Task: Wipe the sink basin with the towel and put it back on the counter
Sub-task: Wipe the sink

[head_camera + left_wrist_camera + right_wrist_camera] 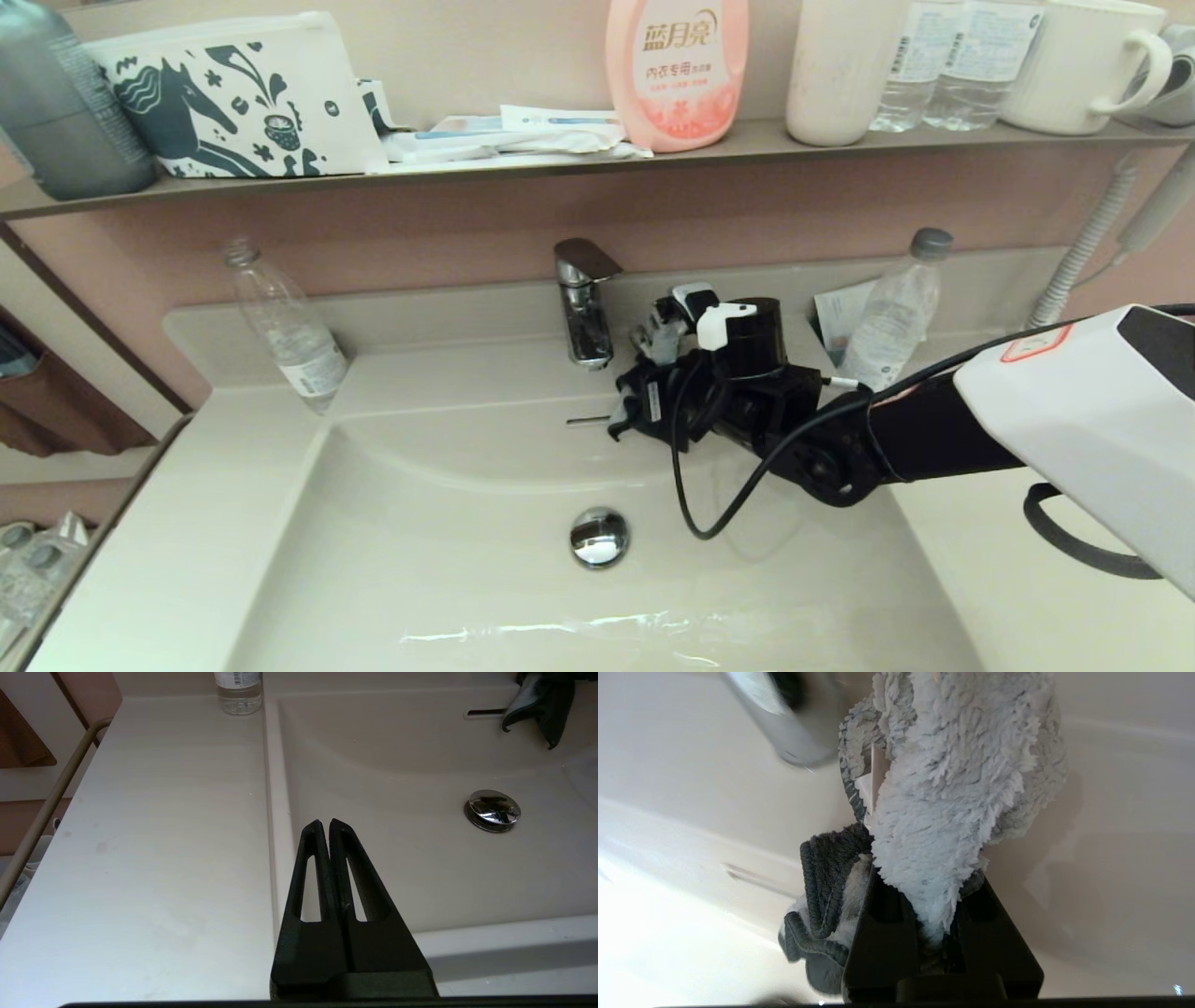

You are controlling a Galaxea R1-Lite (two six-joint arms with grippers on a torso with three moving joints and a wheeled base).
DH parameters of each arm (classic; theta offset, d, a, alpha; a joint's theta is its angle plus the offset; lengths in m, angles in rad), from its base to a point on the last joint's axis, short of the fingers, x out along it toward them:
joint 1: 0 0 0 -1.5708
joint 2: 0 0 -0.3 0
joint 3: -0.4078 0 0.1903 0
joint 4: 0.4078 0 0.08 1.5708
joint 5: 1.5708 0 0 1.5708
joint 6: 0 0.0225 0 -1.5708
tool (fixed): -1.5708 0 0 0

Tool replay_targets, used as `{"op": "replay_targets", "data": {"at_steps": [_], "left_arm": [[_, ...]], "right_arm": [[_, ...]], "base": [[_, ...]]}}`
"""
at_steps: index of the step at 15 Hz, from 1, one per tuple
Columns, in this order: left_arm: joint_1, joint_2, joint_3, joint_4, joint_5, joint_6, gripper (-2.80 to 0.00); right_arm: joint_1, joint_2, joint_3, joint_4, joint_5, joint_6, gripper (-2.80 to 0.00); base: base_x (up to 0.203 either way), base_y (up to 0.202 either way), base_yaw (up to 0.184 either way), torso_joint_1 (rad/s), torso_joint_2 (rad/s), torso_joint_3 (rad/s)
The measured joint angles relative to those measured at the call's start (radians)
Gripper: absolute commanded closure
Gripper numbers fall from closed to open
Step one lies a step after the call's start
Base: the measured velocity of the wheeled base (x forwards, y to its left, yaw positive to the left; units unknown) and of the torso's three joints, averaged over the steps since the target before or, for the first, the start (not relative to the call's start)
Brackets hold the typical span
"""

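Observation:
My right gripper (pixel 644 383) reaches from the right to the back of the sink basin (pixel 448 560), just right of the faucet, and is shut on the towel (pixel 952 788). Its pale fluffy side bulges out past the fingers and a dark grey fold (pixel 826 877) hangs beside them. From the head view the towel (pixel 658 331) sits at the right end of the overflow slot (pixel 588 421). The chrome drain plug (pixel 598 537) lies in the basin floor. My left gripper (pixel 325 823) is shut and empty over the basin's left rim, by the counter (pixel 163 835); it is out of the head view.
A chrome faucet (pixel 583 299) stands at the back centre. Plastic bottles stand at the counter's back left (pixel 285 322) and back right (pixel 892 313). The brown shelf (pixel 560 163) above carries a horse pouch (pixel 233 98), a pink bottle (pixel 677 70) and cups. A rail (pixel 46 807) runs along the counter's left.

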Motion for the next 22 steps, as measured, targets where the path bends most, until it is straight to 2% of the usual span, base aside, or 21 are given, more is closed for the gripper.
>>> {"op": "replay_targets", "data": {"at_steps": [4,7,9,13,16,20,22], "left_arm": [[0.000,0.000,0.000,0.000,0.000,0.000,0.00],[0.000,0.000,0.000,0.000,0.000,0.000,0.00],[0.000,0.000,0.000,0.000,0.000,0.000,0.00],[0.000,0.000,0.000,0.000,0.000,0.000,0.00],[0.000,0.000,0.000,0.000,0.000,0.000,0.00],[0.000,0.000,0.000,0.000,0.000,0.000,0.00],[0.000,0.000,0.000,0.000,0.001,0.000,0.00]], "right_arm": [[-0.026,0.027,-0.036,0.034,0.004,0.000,0.00],[-0.117,-0.026,-0.024,0.167,0.004,0.003,0.00],[-0.186,-0.080,0.020,0.215,0.001,0.003,0.00],[-0.258,-0.185,0.138,0.228,0.001,0.027,0.00],[-0.257,-0.307,0.216,0.330,0.004,0.066,0.00],[-0.204,-0.517,0.261,0.620,0.035,0.190,0.00],[-0.182,-0.626,0.269,0.758,0.048,0.227,0.00]], "base": [[0.000,0.000,0.000,0.000,0.00,0.000],[0.000,0.000,0.000,0.000,0.00,0.000],[0.000,0.000,0.000,0.000,0.00,0.000],[0.000,0.000,0.000,0.000,0.00,0.000],[0.000,0.000,0.000,0.000,0.00,0.000],[0.000,0.000,0.000,0.000,0.00,0.000],[0.000,0.000,0.000,0.000,0.00,0.000]]}}
